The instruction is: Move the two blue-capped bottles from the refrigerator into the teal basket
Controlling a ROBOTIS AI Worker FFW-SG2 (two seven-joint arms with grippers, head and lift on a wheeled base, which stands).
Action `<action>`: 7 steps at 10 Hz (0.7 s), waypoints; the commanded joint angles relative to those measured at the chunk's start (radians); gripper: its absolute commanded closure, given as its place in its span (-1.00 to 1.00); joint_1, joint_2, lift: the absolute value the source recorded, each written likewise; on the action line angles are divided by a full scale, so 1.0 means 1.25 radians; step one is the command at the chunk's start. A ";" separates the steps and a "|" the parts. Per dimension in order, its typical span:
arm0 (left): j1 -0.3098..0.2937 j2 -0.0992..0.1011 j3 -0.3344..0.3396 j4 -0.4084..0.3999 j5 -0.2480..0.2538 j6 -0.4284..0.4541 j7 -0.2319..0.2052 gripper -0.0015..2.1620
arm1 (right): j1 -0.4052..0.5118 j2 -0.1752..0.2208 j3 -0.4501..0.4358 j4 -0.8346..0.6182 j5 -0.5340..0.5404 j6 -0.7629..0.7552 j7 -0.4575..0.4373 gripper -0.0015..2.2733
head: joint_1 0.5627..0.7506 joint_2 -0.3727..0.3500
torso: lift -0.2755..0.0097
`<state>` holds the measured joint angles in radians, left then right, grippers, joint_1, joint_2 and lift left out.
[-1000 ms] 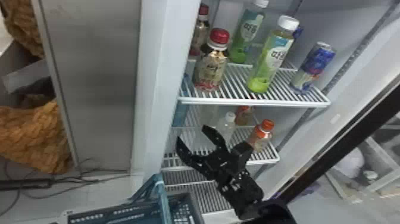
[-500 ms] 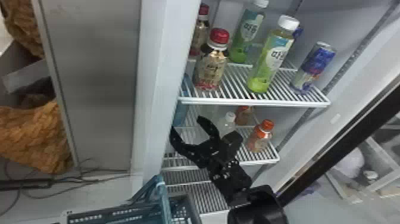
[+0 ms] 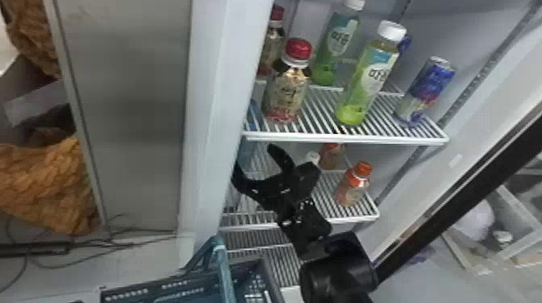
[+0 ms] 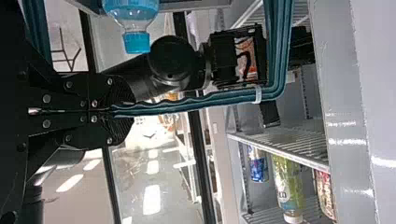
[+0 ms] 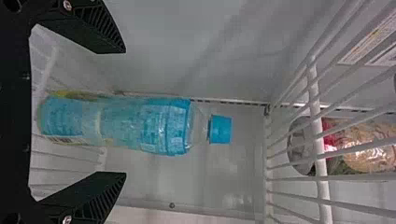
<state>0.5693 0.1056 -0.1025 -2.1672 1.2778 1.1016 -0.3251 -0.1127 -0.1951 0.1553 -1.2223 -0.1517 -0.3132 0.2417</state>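
- While the right tool point(image 5: 125, 112) stands spread just short of a blue-capped bottle point(image 5: 121, 122), upright at the left of the refrigerator point(image 3: 215, 121), it should centre, then close gently and evenly.
- The left tool point(image 4: 122, 110) pinches the handle point(image 4: 196, 105) of the near teal basket point(image 3: 161, 282); steadiness helps.
- Another blue-capped bottle point(image 4: 135, 14) seems to stand inside it.
- Clear rounded plastic, shiny blue wrap point(image 5: 168, 133), ridged black pads point(image 5: 100, 28), stiff wire shelf point(image 3: 357, 219).
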 commanded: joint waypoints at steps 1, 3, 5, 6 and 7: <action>-0.002 0.000 -0.001 0.001 0.000 0.000 0.000 0.07 | -0.026 0.000 0.012 0.019 -0.005 -0.003 -0.009 -0.95 | 0.41 -0.92 | -0.22; 0.000 -0.001 -0.001 0.001 0.001 -0.008 0.000 0.07 | -0.057 0.000 0.028 0.050 -0.012 -0.003 -0.033 -0.95 | 0.41 -0.90 | -0.22; -0.002 -0.001 -0.003 0.001 0.001 -0.008 0.000 0.07 | -0.098 -0.001 0.049 0.082 -0.016 -0.003 -0.047 -0.95 | 0.41 -0.88 | -0.22; -0.002 -0.002 -0.003 0.003 0.001 -0.008 0.000 0.07 | -0.114 -0.002 0.055 0.095 -0.017 -0.001 -0.055 -0.95 | 0.41 -0.87 | -0.22; -0.002 -0.002 -0.003 0.003 0.001 -0.010 0.000 0.07 | -0.126 -0.002 0.061 0.105 -0.020 0.005 -0.062 -0.95 | 0.41 -0.86 | -0.22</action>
<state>0.5671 0.1028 -0.1059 -2.1636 1.2794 1.0908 -0.3251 -0.2594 -0.1972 0.2261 -1.0997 -0.1744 -0.3102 0.1651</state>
